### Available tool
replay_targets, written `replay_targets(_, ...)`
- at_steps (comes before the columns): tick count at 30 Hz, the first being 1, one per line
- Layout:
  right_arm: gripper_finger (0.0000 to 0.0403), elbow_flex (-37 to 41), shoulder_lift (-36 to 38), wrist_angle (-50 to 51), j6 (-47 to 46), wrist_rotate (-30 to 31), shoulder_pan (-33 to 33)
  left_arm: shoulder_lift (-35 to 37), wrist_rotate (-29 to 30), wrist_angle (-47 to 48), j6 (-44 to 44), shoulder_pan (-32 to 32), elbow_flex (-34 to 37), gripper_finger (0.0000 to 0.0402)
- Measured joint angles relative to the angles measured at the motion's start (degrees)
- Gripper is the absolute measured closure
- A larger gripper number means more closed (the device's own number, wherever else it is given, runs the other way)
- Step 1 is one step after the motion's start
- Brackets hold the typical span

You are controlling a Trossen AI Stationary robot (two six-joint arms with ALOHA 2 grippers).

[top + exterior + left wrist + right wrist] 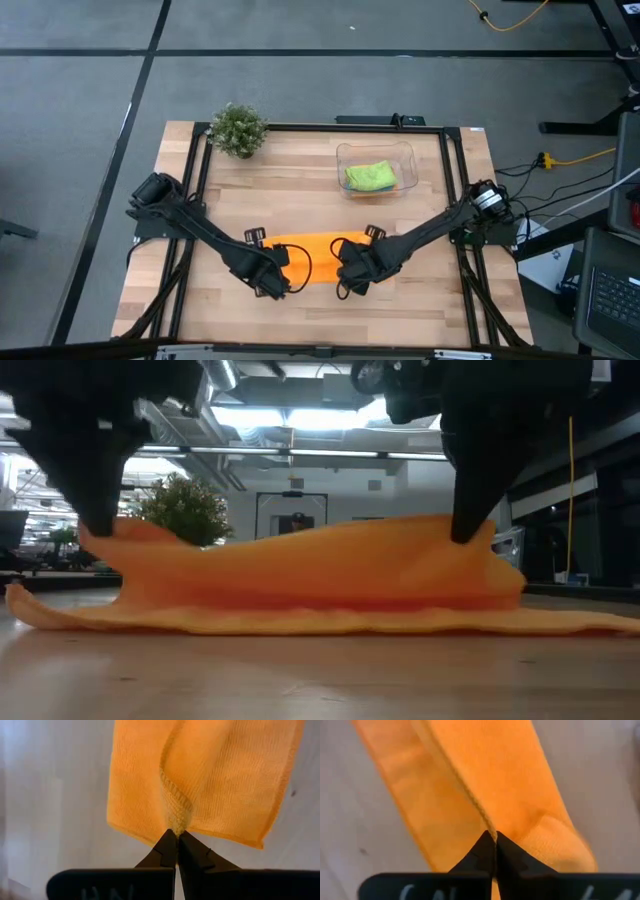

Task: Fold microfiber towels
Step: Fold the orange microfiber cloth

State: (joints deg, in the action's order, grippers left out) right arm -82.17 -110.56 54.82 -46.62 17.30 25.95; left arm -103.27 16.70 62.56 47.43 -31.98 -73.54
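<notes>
An orange microfiber towel (318, 250) lies across the middle of the wooden table, folded over on itself. Its lower layer (300, 622) rests flat on the table. Its upper layer (330, 565) is held up at both ends. My left gripper (176, 833) is shut on the towel's left end (105, 530), and my right gripper (495, 836) is shut on its right end (470, 532). A lime green towel (370, 177) lies in the clear tub. My left gripper pinches the orange towel's stitched hem (176, 820) between its two fingertips, where the cloth bunches into a ridge. The fingers come from above, pointing steeply down. The held layer is raised off the table and sags toward the other gripper. My right gripper pinches the towel's hemmed edge (489, 829) between its two fingertips, coming steeply from above. The upper layer's right end (480, 545) is lifted, while the layer below it stays on the table.
A clear plastic tub (408, 158) stands at the far right of the table. A small potted plant (238, 130) stands at the far left. Black frame rails (195, 200) run along the table's left, right and far sides. Bare wood (320, 315) lies near the front edge.
</notes>
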Motion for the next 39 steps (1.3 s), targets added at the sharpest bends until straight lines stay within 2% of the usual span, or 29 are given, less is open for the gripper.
replay_targets(2, 0.0379, 0.00, 0.00, -1.24, -0.89, -1.16, 0.20, -1.08, -1.55, -1.30, 0.19, -0.10, 0.00, 0.0401)
replay_targets(7, 0.0315, 0.00, 0.00, -1.65, -1.20, -9.65, 0.07, -1.78, -8.55, -6.50, -0.48, 0.43, 0.00, 0.0382)
replay_targets(13, 0.0240, 0.00, 0.00, -1.55, -1.14, -12.67, 0.14, -1.78, -12.01, -7.71, -0.51, 0.32, 0.00, 0.0337)
replay_targets(17, 0.0208, -1.44, 0.00, 1.22, -0.83, -13.00, 0.14, -0.71, -14.85, -6.24, -0.53, 0.13, -0.54, 0.0318)
replay_targets(25, 0.0195, -5.79, 0.09, 8.85, 0.35, -12.93, -0.13, 6.20, -14.17, -1.83, -1.38, -1.37, -1.99, 0.0317)
replay_targets(29, 0.0194, -6.90, 0.09, 8.80, 0.40, -12.92, -0.92, 8.11, -11.45, 0.37, -1.25, -1.57, -1.98, 0.0318)
replay_targets(34, 0.0194, -9.32, 0.08, 8.53, 2.34, -13.36, -1.97, 11.37, -10.73, 1.31, -1.12, -1.38, -1.97, 0.0318)
replay_targets(39, 0.0194, -9.57, 0.09, 4.46, 1.70, -13.51, -3.41, 15.75, -7.49, 1.36, 1.29, 0.02, -1.97, 0.0318)
